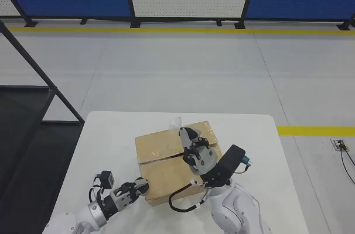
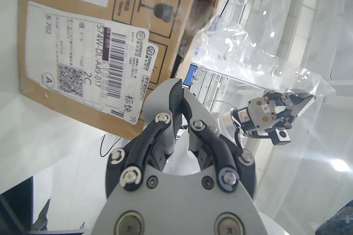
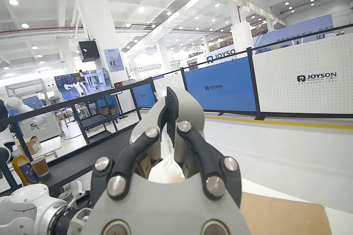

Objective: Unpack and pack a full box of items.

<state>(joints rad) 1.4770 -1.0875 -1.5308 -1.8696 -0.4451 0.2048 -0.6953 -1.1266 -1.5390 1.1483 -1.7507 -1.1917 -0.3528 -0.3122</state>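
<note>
From the top view, the cardboard box (image 1: 166, 175) sits mid-tabletop (image 1: 107, 140). My right gripper (image 1: 189, 134) is over its lid, and a bit of clear plastic bag (image 1: 176, 121) shows just beyond its jaws. The left gripper (image 1: 133, 188) is low, just beside the box's near corner. There is bare tabletop on every side of the box, and the tabletop edge lies well away from the left jaws.

In the left wrist view, the left gripper (image 2: 179, 94) has its jaws pressed together on nothing. The labelled wall of the box (image 2: 82, 13) stands just ahead of them. The bag (image 2: 248, 59) trails from the gap under the flap out to the right gripper (image 2: 300, 102), whose jaws look pinched shut on its far corner.

I'd expect the film to be limp, slippery and easy to tear on the flap edge, so a bunched fold is the safer hold. The box is stiff but may drag if the bag snags, and the left jaws are placed to brace it.

In the right wrist view, the right gripper (image 3: 171, 104) has its jaws closed, and I can't make out the film between them. The box (image 3: 289, 216) lies below, with open air ahead for lifting.
</note>
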